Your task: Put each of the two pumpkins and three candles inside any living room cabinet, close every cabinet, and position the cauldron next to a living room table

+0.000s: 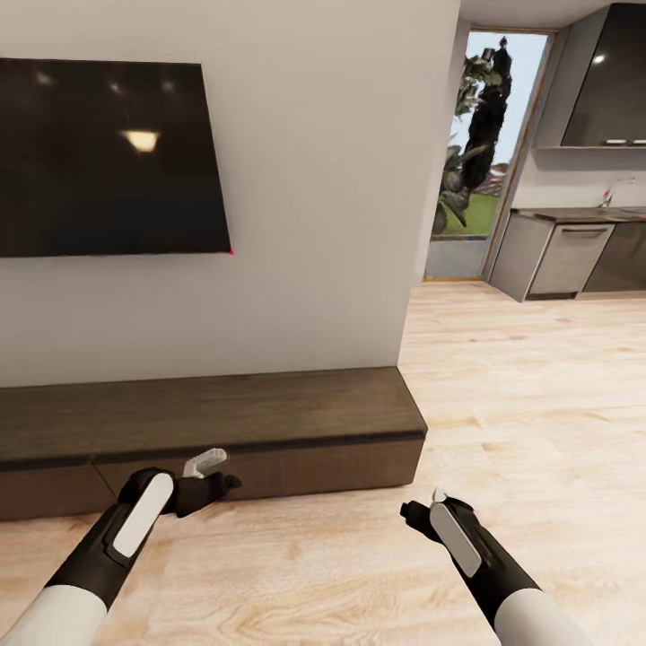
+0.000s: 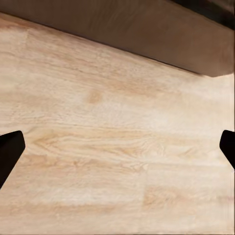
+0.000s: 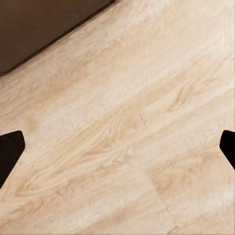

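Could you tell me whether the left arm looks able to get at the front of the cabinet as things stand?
Probably yes: the left claw hangs open just before the cabinet front, low over the floor, with nothing between them.

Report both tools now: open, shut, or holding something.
Left tool: open, holding nothing, over the wooden floor by the cabinet.
Right tool: open, holding nothing, over the floor.

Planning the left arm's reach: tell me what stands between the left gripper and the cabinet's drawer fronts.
Nothing visible does. The left gripper, open and empty, hovers just before the cabinet, with bare wooden floor below it. The drawer fronts look shut.
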You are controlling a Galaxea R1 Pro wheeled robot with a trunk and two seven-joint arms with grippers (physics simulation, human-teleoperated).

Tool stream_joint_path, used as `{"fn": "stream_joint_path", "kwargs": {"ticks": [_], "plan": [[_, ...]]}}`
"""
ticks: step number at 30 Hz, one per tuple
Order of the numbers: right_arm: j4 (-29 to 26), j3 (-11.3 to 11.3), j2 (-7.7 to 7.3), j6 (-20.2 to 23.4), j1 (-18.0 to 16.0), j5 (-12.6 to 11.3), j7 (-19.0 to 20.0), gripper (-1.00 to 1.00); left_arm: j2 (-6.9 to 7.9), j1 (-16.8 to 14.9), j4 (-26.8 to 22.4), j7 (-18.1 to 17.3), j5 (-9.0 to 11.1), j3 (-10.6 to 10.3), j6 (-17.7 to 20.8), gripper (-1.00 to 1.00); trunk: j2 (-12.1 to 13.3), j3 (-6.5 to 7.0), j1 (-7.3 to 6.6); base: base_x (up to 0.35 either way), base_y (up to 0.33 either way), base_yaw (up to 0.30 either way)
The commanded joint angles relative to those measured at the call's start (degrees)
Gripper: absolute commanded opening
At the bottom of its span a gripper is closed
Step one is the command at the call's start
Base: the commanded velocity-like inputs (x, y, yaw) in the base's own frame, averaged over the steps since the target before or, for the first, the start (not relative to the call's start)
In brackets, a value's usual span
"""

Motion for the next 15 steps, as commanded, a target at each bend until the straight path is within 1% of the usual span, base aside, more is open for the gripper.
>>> {"fn": "stream_joint_path", "kwargs": {"ticks": [1,2,3,4,5,6,8,9,10,11,12,14,15], "plan": [[-0.10,0.25,-0.10,-0.41,-0.04,-0.55,1.28,1.00,1.36,0.04,-0.80,-0.92,2.73,-0.09,0.86,1.00,-0.44,-0.24,0.22,0.000,0.000,0.000],[-0.10,0.21,-0.11,-0.63,-0.04,-0.58,2.51,1.00,1.91,0.06,-1.05,-1.55,3.66,-0.07,1.15,1.00,-0.84,-0.42,0.44,0.000,0.000,0.000],[-0.06,0.09,-0.12,-0.96,-0.04,-0.68,5.74,1.00,2.84,0.09,-1.41,-2.59,5.47,-0.04,1.64,1.00,-1.25,-0.60,0.66,0.000,0.000,0.000],[0.00,-0.22,-0.16,-1.15,-0.04,-0.98,10.03,1.00,3.60,0.11,-1.64,-3.35,7.26,-0.01,2.24,1.00,-1.65,-0.78,0.88,0.000,0.000,0.000],[0.05,-0.58,-0.17,-1.21,-0.04,-1.33,12.51,1.00,3.93,0.11,-1.72,-3.67,8.15,-0.01,2.67,1.00,-2.05,-0.96,1.10,0.000,0.000,0.000],[0.15,-1.70,-0.19,-1.26,0.07,-2.47,17.98,1.00,4.42,0.12,-1.85,-4.21,9.95,0.04,3.87,1.00,-2.45,-1.14,1.32,0.000,0.000,0.000],[0.32,-5.17,-0.39,-1.22,0.21,-5.20,29.13,1.00,5.05,0.13,-2.02,-5.12,13.69,0.08,6.02,1.00,-3.25,-1.50,1.76,0.000,0.000,0.000],[0.34,-6.13,-0.52,-1.20,0.23,-5.73,31.68,1.00,5.21,0.13,-2.04,-5.31,14.61,0.09,6.33,1.00,-3.65,-1.68,1.98,0.000,0.000,0.000],[0.38,-7.95,-0.78,-1.30,0.33,-6.48,36.04,1.00,5.59,0.14,-2.07,-5.64,16.38,0.08,6.78,1.00,-4.05,-1.86,2.20,0.000,0.000,0.000],[0.44,-9.55,-0.97,-1.40,0.43,-6.95,39.29,1.00,6.00,0.14,-2.06,-5.87,18.07,0.06,7.06,1.00,-4.45,-2.04,2.42,0.000,0.000,0.000],[0.44,-10.23,-1.05,-1.46,0.48,-7.11,40.44,1.00,6.18,0.14,-2.06,-5.95,18.90,0.05,7.18,1.00,-4.85,-2.22,2.64,0.000,0.000,0.000],[0.44,-12.05,-1.20,-2.32,0.63,-7.35,43.09,1.00,6.79,0.17,-2.02,-6.14,22.42,-0.02,7.46,1.00,-5.66,-2.58,3.08,0.000,0.000,0.000],[0.43,-12.30,-1.22,-2.73,0.65,-7.36,43.50,1.00,6.90,0.18,-2.01,-6.17,23.30,-0.03,7.50,1.00,-6.06,-2.76,3.30,0.000,0.000,0.000]]}}
